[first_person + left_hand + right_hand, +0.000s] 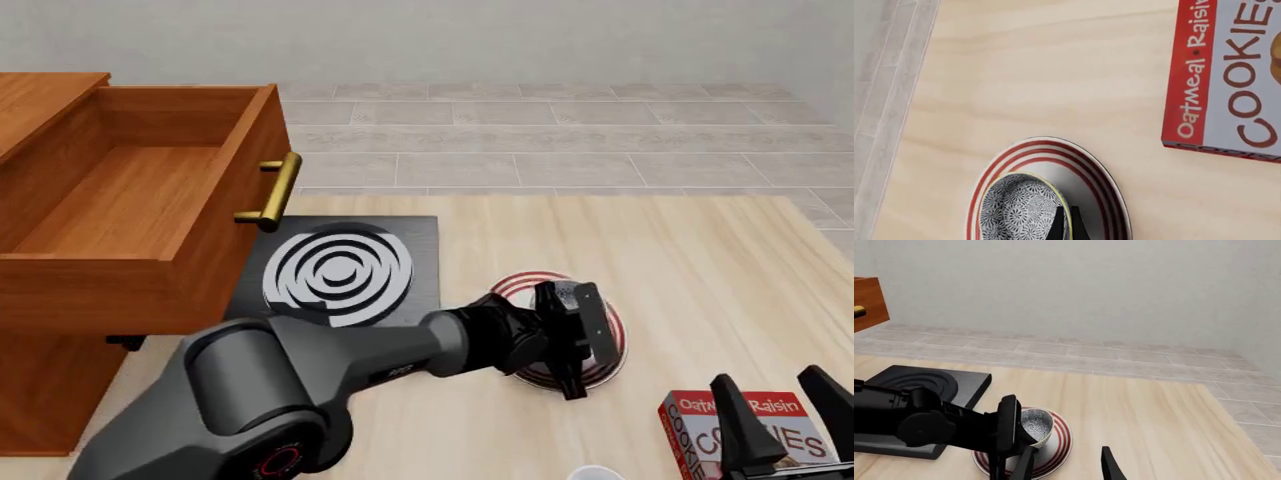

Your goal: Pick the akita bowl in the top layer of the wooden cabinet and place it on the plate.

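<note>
The akita bowl [1017,210], speckled dark on white, sits on the red-ringed plate [1087,170]. My left gripper [1066,225] is shut on the bowl's wall, one finger inside the rim and one outside. From the front, the left gripper [577,325] covers most of the bowl [583,296] and the plate [514,287]. The wooden cabinet [54,400] stands at the left, its top layer [134,190] pulled out and empty. My right gripper [774,400] hovers open at the near right. In its own view the right gripper [1066,465] faces the bowl [1035,424] on the plate [1057,445].
A black stove slab [340,270] with silver rings lies between cabinet and plate. A red and grey cookie box [761,440] lies under the right gripper, near the plate [1234,75]. The drawer's brass handle [274,190] juts over the stove.
</note>
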You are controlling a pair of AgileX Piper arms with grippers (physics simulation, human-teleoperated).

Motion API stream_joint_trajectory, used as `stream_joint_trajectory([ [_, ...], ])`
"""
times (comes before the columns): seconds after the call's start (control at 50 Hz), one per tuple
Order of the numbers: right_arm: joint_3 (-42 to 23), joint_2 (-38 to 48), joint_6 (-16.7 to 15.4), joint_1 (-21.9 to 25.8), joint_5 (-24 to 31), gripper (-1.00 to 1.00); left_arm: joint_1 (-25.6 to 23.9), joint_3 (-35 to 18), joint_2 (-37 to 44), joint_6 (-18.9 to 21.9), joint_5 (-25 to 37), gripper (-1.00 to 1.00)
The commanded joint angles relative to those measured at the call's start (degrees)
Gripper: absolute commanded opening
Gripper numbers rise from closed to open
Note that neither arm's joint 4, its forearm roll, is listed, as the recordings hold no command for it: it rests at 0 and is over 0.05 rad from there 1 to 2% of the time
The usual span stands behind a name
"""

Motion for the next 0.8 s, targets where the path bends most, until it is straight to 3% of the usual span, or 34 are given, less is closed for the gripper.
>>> stream_joint_trajectory([
  [0.02, 0.0, 0.7, -0.1, 0.0, -0.7, 1.0, 0.0, -1.2, 0.7, -1.1, 0.7, -1.0],
  [0.56, 0.0, 1.0, -0.1, 0.1, -1.0, 1.0, -0.4, -4.9, 2.2, -4.6, 5.2, -1.0],
  [0.58, 0.0, 0.9, -0.1, 0.1, -0.9, 1.0, -0.4, -5.2, 2.1, -4.8, 5.5, 1.0],
  [0.8, 0.0, 0.9, -0.1, 0.1, -0.9, 1.0, -0.8, -5.6, 1.2, -4.9, 6.4, 1.0],
])
